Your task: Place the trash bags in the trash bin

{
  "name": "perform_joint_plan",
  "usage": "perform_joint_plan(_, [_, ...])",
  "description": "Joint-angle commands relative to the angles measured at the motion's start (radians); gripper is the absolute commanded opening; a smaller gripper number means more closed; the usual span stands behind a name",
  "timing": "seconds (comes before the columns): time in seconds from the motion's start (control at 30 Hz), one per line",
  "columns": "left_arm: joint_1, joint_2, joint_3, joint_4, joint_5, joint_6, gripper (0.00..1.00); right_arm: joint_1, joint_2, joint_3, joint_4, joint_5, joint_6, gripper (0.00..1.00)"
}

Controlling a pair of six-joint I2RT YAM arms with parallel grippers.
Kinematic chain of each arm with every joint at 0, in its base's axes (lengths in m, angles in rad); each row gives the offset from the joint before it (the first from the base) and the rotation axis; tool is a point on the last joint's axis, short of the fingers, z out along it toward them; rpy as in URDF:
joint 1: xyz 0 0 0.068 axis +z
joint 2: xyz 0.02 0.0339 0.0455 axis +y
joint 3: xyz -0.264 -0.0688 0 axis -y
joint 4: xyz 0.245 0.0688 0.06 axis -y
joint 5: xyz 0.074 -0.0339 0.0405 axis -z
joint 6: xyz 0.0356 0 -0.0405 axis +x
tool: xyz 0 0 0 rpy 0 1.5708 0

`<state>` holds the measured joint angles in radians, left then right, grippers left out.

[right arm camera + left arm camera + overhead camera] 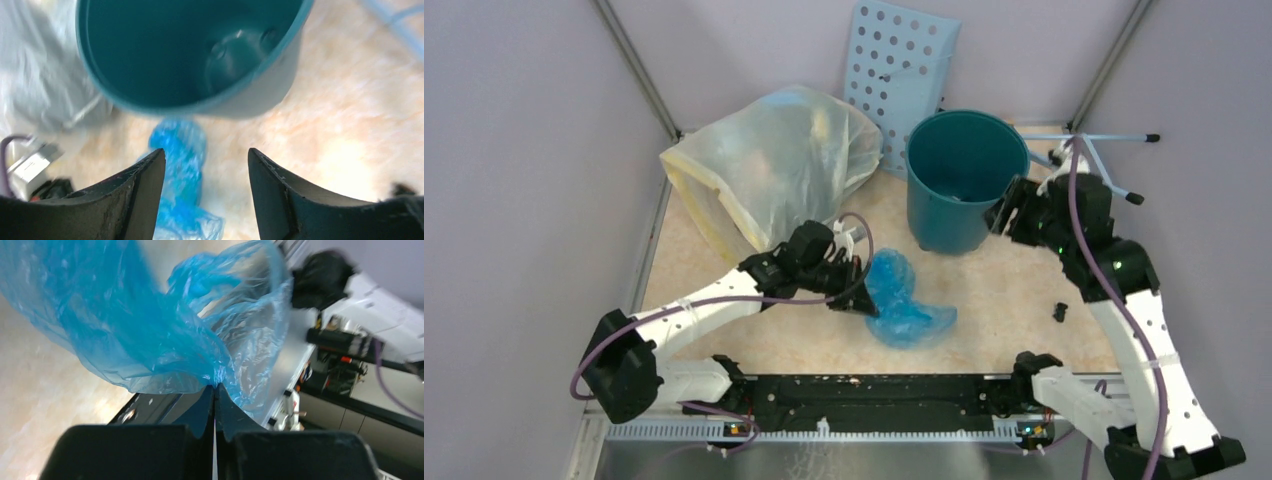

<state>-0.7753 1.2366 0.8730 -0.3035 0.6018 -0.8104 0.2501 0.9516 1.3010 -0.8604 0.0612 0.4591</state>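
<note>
A pale, marbled table (1014,290) between grey walls is carrying everything. The light-blue trash bag (904,302) is hanging crumpled above its middle, just short of the trash bin (944,215). The left pincer (864,303) is clamping together on the bag's left edge, with thin film bunching at its tips. From that grip the bag is trailing toward the near right.

The bin is standing upright, mouth up, beyond and to the right of the grip. The carry is likely going up and over the rolled rim — the bin's tall wall looks like the only obstacle. The right pincer (1004,215) is hovering beside the bin's right side, jaws apart and holding nothing. A large whitish bag (774,160) is slumping left of the bin, and a perforated panel (899,70) is leaning behind it.
</note>
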Motion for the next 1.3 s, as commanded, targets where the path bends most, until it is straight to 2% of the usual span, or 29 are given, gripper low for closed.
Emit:
perform_joint_plan(0.0, [-0.043, -0.062, -0.15, 0.01, -0.008, 0.095, 0.0, 0.092, -0.164, -0.241, 0.008, -0.176, 0.095, 0.6])
perform_joint_plan(0.17, [-0.068, -0.08, -0.21, -0.018, -0.021, 0.115, 0.0, 0.183, -0.336, -0.483, 0.077, -0.157, 0.165, 0.55])
perform_joint_plan(0.3, [-0.082, -0.095, -0.241, -0.019, -0.031, 0.112, 0.0, 0.213, -0.401, -0.651, 0.197, -0.231, 0.164, 0.55])
perform_joint_plan(0.5, [-0.087, -0.151, -0.278, -0.02, -0.061, 0.09, 0.0, 0.348, -0.425, -0.764, 0.384, -0.266, 0.16, 0.55])
perform_joint_plan(0.63, [-0.088, -0.179, -0.295, -0.011, -0.083, 0.074, 0.0, 0.535, -0.361, -0.766, 0.421, -0.133, 0.119, 0.55])
perform_joint_plan(0.8, [-0.088, -0.162, -0.31, 0.014, -0.085, 0.048, 0.01, 0.803, -0.177, -0.725, 0.474, 0.016, 0.066, 0.58])
perform_joint_plan(0.93, [-0.089, -0.158, -0.313, 0.009, -0.106, 0.038, 0.01, 0.865, -0.041, -0.685, 0.472, 0.037, 0.048, 0.58])
perform_joint_plan(1.0, [-0.089, -0.158, -0.316, 0.006, -0.109, 0.033, 0.01, 0.872, -0.008, -0.675, 0.466, 0.044, 0.034, 0.47])
perform_joint_plan(1.03, [-0.089, -0.158, -0.319, -0.002, -0.111, 0.03, 0.01, 0.872, 0.0, -0.671, 0.463, 0.046, 0.03, 0.36])
perform_joint_plan(1.1, [-0.09, -0.156, -0.322, -0.04, -0.14, 0.022, 0.0, 0.872, -0.004, -0.657, 0.444, 0.063, 0.03, 0.04])
perform_joint_plan(1.13, [-0.091, -0.152, -0.322, -0.073, -0.165, 0.018, 0.0, 0.871, -0.011, -0.645, 0.417, 0.11, 0.042, 0.0])
perform_joint_plan(1.27, [-0.088, -0.112, -0.331, -0.204, -0.241, -0.001, 0.0, 0.871, -0.082, -0.618, 0.28, 0.273, 0.118, 0.0])
